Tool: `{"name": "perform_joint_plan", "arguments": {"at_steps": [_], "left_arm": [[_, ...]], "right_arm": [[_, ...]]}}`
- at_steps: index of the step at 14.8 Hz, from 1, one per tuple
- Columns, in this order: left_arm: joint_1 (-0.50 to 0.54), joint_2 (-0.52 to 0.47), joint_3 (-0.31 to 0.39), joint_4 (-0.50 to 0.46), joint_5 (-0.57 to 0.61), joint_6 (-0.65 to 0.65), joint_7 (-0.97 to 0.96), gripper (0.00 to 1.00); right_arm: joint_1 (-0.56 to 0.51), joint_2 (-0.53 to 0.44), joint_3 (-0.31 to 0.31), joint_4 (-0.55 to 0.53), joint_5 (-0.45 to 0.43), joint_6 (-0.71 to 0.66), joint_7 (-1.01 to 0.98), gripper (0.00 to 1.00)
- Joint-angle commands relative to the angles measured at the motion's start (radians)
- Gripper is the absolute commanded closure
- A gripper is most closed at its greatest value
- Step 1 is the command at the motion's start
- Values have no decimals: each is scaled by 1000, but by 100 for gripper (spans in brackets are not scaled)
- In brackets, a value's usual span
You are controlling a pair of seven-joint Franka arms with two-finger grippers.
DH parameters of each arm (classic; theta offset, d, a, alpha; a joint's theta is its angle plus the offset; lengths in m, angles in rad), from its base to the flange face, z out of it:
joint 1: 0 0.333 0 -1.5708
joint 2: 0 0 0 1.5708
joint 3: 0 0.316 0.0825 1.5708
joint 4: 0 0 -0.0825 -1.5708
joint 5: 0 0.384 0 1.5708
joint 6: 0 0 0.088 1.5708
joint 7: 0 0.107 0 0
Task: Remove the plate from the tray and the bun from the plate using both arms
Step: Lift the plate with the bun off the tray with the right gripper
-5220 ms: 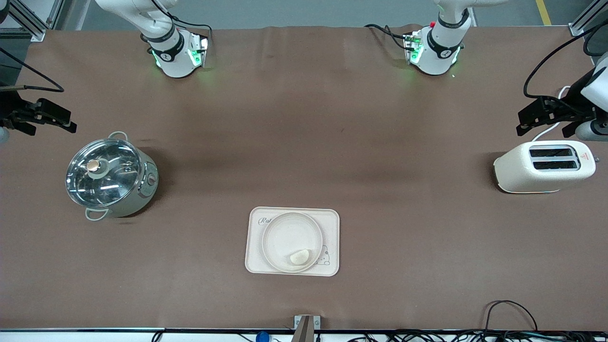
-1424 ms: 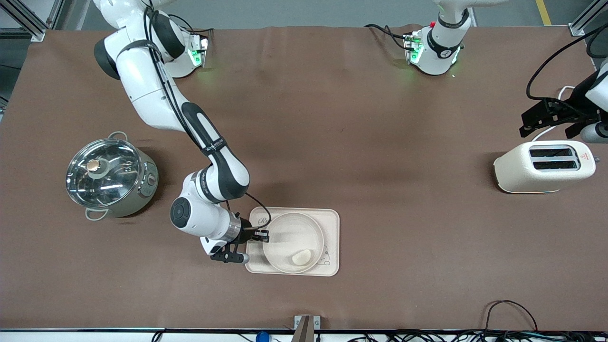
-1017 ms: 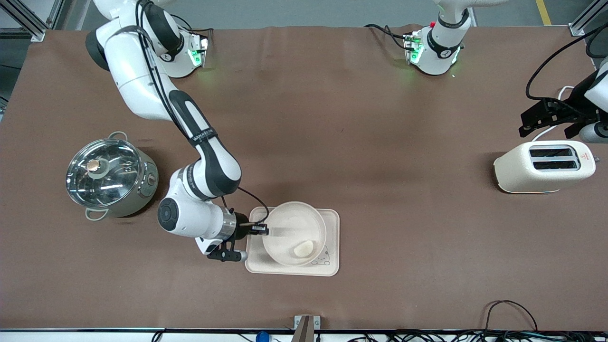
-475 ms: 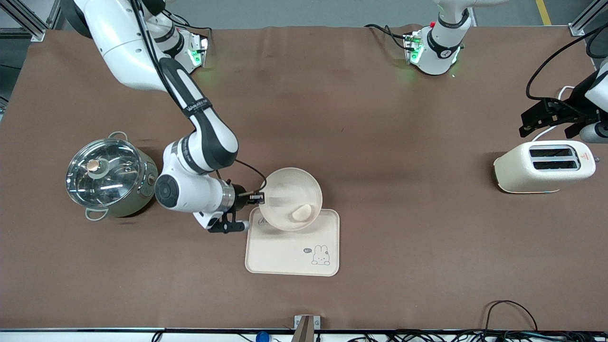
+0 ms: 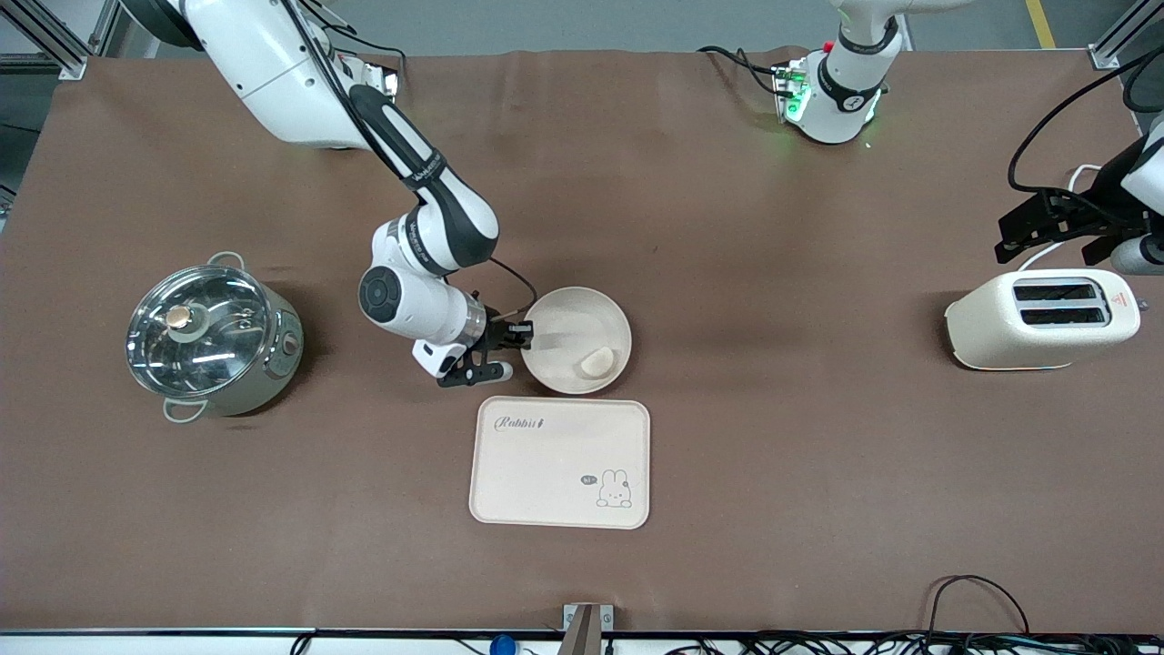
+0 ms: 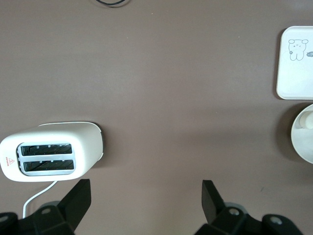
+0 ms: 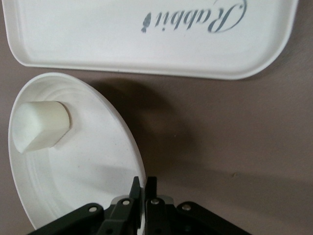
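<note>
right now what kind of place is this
Likely a robotics lab staged as a kitchen: two arms bolted to a covered table, with a toaster, lidded pot and rabbit tray.

Cream plate [image 5: 576, 314]; whitish bun [image 5: 597, 362]

I'm seeing a table [image 5: 727, 273] w/ a brown cover, creased near the top edge. Grey floor [image 5: 591, 23] above it, yellow line [image 5: 1041, 23] at one corner. Metal frame posts [image 5: 55, 41] at both top corners. Cables [image 5: 909, 641] along the bottom edge.
</note>
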Motion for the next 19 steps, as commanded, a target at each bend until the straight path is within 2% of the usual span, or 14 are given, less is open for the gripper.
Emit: {"name": "perform_joint_plan", "arguments": {"at_steps": [1, 5, 7, 8, 10, 11, 12, 13, 15, 16, 19], "left_arm": [[-4, 4, -1, 10, 6, -12, -5, 0], [-1, 4, -3, 10, 7, -12, 0, 0], [-2, 4, -3, 10, 9, -12, 0, 0], [-2, 4, -3, 10, 9, -12, 0, 0], [-2, 4, -3, 10, 9, -13, -6, 0], [-8, 4, -3, 10, 9, -13, -10, 0], [-13, 4, -6, 9, 9, -15, -13, 0], [-19, 4, -10, 6, 9, -32, -20, 0], [-30, 2, -47, 3, 6, -85, -80, 0], [-36, 7, -71, -4, 4, -82, -155, 0], [-97, 77, -165, -5, -2, 11, -392, 0]], "right_arm": [[5, -35, 10, -44, 43, 18, -24, 100], [-4, -11, 8, -39, 43, 5, -26, 97], [-6, 0, 8, -30, 43, -8, -26, 91], [-9, 6, 7, -15, 43, -25, -26, 79], [-9, 8, 2, 8, 37, -60, -29, 46], [-9, 8, 2, 8, 37, -62, -28, 33], [-12, 6, 1, 8, 33, -64, -27, 13], [-18, -6, -1, 8, 31, -68, -26, 0], [-39, -70, -15, 8, 24, -146, -20, 0], [-45, -106, -42, 10, 16, -183, -20, 0], [-45, -224, -142, 12, -100, -303, -18, 0]]}}
